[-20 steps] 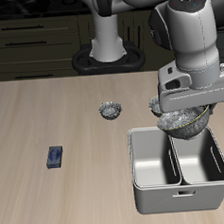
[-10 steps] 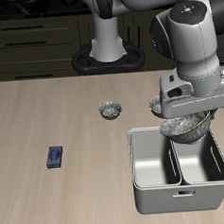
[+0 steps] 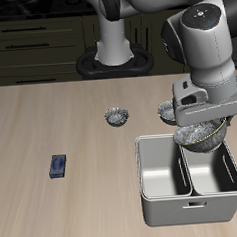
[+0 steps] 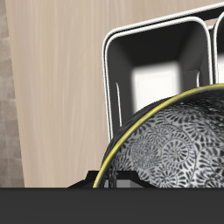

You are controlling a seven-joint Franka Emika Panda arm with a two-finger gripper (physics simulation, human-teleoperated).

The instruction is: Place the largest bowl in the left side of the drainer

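The largest bowl [image 3: 199, 136], shiny grey with a dark speckled pattern, hangs tilted just above the drainer [image 3: 145, 179], over the back rim of its left side. My gripper [image 3: 199, 125] is shut on the bowl's rim, and its fingers are mostly hidden by the hand and the bowl. In the wrist view the largest bowl [image 4: 171, 140] fills the foreground with a yellow-green edge, and the drainer [image 4: 122, 52] lies beneath it with both deep compartments showing bare.
A small speckled bowl [image 3: 116, 117] sits on the table behind the drainer. Another speckled bowl [image 3: 167, 111] is partly hidden by my hand. A small blue block [image 3: 59, 166] lies far off to the side. The robot base [image 3: 114, 61] stands at the back.
My gripper has carried the bowl a little lower and farther across, over the drainer's left side. Nothing else has moved.
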